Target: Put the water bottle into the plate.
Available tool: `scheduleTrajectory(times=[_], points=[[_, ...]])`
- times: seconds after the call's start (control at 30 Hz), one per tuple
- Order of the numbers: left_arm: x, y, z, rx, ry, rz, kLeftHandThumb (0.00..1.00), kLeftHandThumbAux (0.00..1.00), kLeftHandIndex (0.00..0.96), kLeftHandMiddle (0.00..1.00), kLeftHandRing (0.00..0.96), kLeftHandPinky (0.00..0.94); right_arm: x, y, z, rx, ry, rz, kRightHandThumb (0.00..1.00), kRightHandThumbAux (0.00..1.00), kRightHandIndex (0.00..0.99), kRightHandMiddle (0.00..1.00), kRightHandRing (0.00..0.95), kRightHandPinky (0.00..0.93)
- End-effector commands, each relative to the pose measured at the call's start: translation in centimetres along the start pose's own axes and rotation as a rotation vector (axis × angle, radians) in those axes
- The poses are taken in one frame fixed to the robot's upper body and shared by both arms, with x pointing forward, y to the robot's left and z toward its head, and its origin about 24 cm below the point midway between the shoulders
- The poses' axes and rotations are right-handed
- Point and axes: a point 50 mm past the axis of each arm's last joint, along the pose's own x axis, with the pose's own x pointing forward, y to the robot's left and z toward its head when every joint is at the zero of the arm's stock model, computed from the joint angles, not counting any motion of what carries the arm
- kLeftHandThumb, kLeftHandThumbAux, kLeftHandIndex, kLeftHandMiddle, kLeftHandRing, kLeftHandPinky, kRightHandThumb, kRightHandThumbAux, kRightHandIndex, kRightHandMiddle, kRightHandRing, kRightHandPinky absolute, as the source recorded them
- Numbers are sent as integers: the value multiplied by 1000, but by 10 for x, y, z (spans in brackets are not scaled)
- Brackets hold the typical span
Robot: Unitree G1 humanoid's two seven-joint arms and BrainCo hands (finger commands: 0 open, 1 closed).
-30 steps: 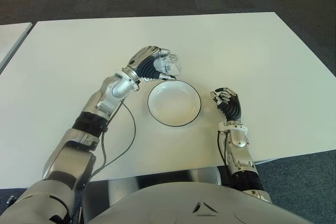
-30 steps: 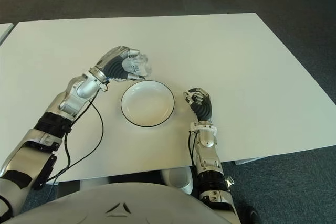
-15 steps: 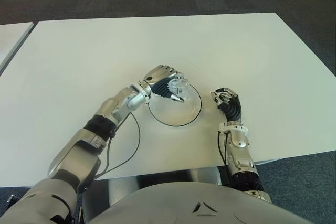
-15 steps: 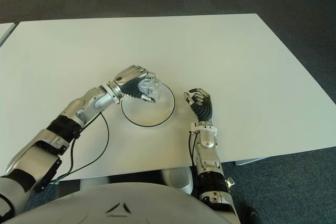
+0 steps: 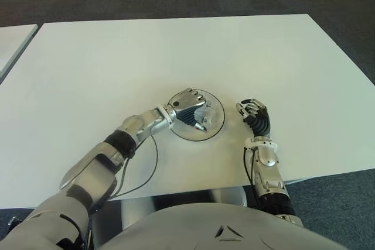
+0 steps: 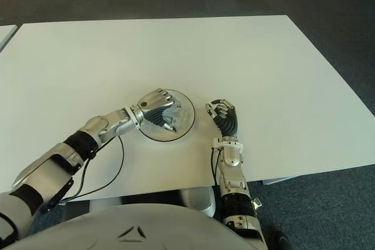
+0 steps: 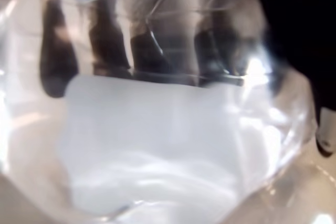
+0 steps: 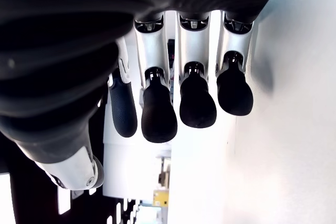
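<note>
The water bottle [image 5: 202, 113], clear plastic, sits inside the curled fingers of the left hand [image 5: 188, 111], directly over the plate [image 5: 215, 122]; whether the bottle touches the plate's surface cannot be told from the eye views. In the left wrist view the transparent bottle fills the picture, with the dark fingers [image 7: 107, 51] wrapped around its far side, so the hand is clamped on it. The plate is round and white with a dark rim, lying on the white table [image 5: 176, 51] near the robot's front edge, and the hand covers much of its left half. The left forearm reaches in from the robot's left, a black cable [image 5: 151, 165] looping on the table beneath it. The right hand [image 5: 254, 113] shows just to the right of the plate, apart from it, its fingers [image 8: 197, 100] curled inward and holding nothing.
</note>
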Motion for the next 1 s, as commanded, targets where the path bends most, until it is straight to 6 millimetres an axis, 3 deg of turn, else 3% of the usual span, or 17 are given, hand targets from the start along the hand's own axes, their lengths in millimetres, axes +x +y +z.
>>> scheduleTrajectory(times=[0.03, 0.5, 0.6, 0.77, 0.83, 0.9, 1.0], points=[[-1, -10, -1, 78, -18, -27, 742, 700, 442, 879, 873, 881, -11, -2, -20, 18, 118, -8, 704, 728, 439, 772, 755, 728], [-4, -21, 2, 56, -37, 23, 734, 698, 441, 819, 829, 824, -11, -2, -19, 15, 114, -9, 705, 728, 439, 769, 753, 728], [-5, -22, 3, 13, -31, 20, 810, 676, 419, 662, 778, 767, -11, -2, -19, 14, 114, -9, 705, 728, 439, 768, 752, 723], [-6, -22, 4, -48, -37, -7, 835, 669, 398, 587, 714, 709, -11, -2, -18, 14, 112, -9, 705, 728, 439, 769, 754, 728], [-6, -22, 5, -57, -48, -27, 830, 673, 385, 546, 612, 628, -11, -2, -18, 14, 111, -8, 705, 728, 439, 771, 755, 729], [-7, -21, 5, -55, -64, -52, 640, 615, 262, 379, 430, 475, -11, -2, -18, 15, 110, -7, 705, 728, 439, 772, 757, 729], [-7, -21, 5, -41, -86, -89, 430, 614, 148, 213, 227, 243, -11, -2, -18, 15, 109, -5, 705, 728, 439, 773, 757, 729]])
